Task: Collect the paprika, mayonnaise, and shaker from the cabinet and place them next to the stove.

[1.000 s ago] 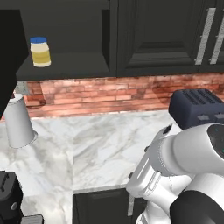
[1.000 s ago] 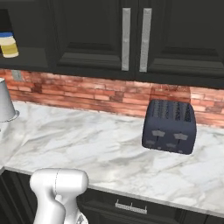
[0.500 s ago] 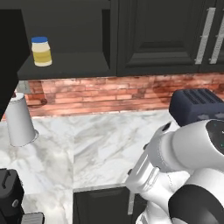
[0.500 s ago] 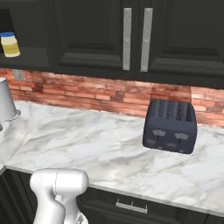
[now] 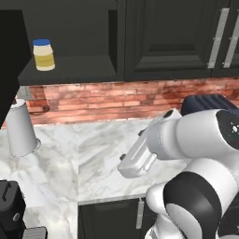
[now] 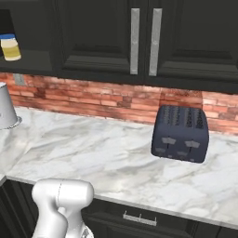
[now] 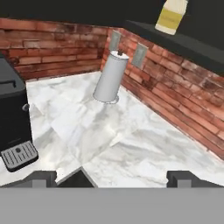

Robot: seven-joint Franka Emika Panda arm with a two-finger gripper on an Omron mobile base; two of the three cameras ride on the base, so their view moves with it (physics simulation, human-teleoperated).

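Hand view looks over a glossy white-and-grey marble table, and the two dark blunt fingers stand wide apart at the bottom edge, nothing between them. Up on the matte black shelf recess of the dark wall cabinet sits the squat pale-yellow mayonnaise jar with a blue lid, upright and alone, well above the table; the right base view catches it at the far left, and the hand view shows it tilted at the top. Below it on the marble stands a tall white cone-shaped object with a small knob on top, smooth and tapering, close to the rough red brick backsplash. Two pale rectangular outlet plates sit on the brick behind the cone. Over to the right, a boxy dark blue toaster with rounded corners rests on the marble by the brick. Above it, panelled black cabinet doors carry brushed silver bar handles. A black boxy machine with a slotted grey drip tray sits at the left of the hand view.
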